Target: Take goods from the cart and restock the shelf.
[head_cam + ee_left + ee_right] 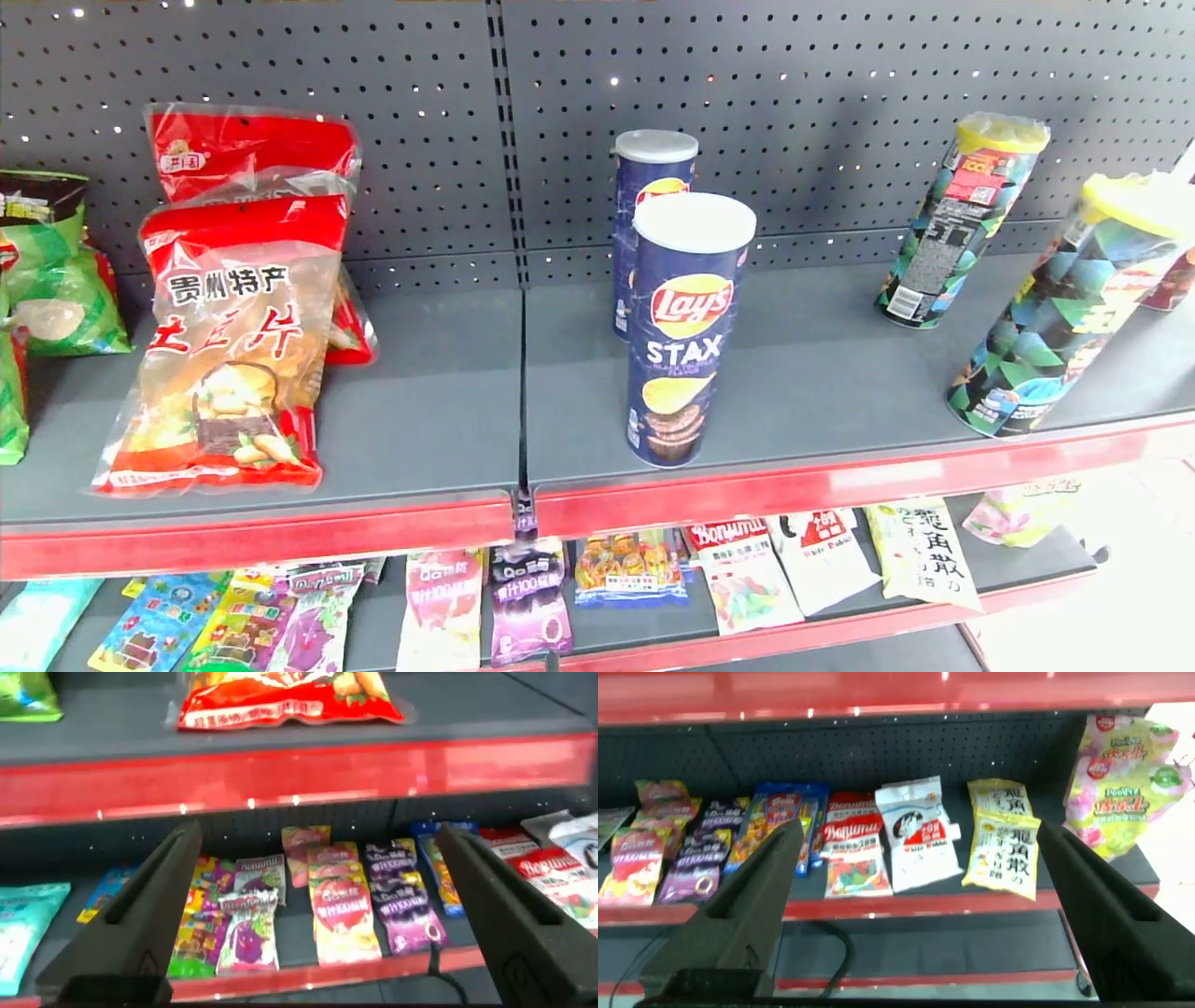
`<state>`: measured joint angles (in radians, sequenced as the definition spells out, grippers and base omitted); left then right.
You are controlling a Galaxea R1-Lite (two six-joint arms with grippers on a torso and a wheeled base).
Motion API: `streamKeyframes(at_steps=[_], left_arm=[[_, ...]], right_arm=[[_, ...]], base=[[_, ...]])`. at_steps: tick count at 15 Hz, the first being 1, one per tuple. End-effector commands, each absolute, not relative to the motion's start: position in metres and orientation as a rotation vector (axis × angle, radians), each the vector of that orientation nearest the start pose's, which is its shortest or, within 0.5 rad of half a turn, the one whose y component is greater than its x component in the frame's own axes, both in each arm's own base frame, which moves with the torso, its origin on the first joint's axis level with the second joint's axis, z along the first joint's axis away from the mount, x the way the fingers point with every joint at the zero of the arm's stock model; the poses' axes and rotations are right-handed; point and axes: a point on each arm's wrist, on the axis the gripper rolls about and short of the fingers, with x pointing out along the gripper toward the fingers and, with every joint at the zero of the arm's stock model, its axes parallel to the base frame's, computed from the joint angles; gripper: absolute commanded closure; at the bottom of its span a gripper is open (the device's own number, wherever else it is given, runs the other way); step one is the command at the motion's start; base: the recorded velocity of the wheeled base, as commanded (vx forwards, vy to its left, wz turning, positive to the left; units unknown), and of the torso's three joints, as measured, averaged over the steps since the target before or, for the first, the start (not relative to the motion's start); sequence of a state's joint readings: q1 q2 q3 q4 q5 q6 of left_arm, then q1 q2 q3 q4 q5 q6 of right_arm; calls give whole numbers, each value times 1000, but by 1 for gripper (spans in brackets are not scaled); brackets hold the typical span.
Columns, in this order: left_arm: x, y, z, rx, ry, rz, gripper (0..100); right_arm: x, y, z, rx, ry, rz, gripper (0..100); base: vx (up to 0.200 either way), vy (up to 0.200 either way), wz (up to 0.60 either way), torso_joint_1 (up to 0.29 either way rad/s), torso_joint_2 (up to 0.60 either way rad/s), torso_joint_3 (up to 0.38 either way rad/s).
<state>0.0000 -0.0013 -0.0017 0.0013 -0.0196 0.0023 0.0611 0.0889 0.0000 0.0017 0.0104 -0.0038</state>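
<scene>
Left pincer [318, 831] and right pincer [920, 831] gape empty; front can [689, 327] half hides rear can [651, 173]

We stand before a shop aisle: a grey shelf [420, 439] with a red front strip [822, 485] and a perforated back panel [822, 84], the kind of fitting retail stores use. Crisp cans [686, 327] and bagged snacks [233, 364] face outward along it. On the lower shelf [840, 627], rows of sweet packets [341, 905] lie side by side toward its front edge.
</scene>
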Motion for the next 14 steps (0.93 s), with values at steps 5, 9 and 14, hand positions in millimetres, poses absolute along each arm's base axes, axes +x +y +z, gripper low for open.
streamKeyframes(at_steps=[5,9,14], left_arm=[[-23,0,76,3,0,-20,0],[-23,0,76,2,0,-20,0],[-23,0,76,3,0,-20,0]], right_arm=[[-16,-1,77,-10,92,74,0],[-16,-1,77,-11,92,74,0],[-16,-1,77,-8,92,74,0]], base=[[0,-160,0,3,-1,2],[0,-200,0,8,4,-1],[0,-200,0,3,4,1]])
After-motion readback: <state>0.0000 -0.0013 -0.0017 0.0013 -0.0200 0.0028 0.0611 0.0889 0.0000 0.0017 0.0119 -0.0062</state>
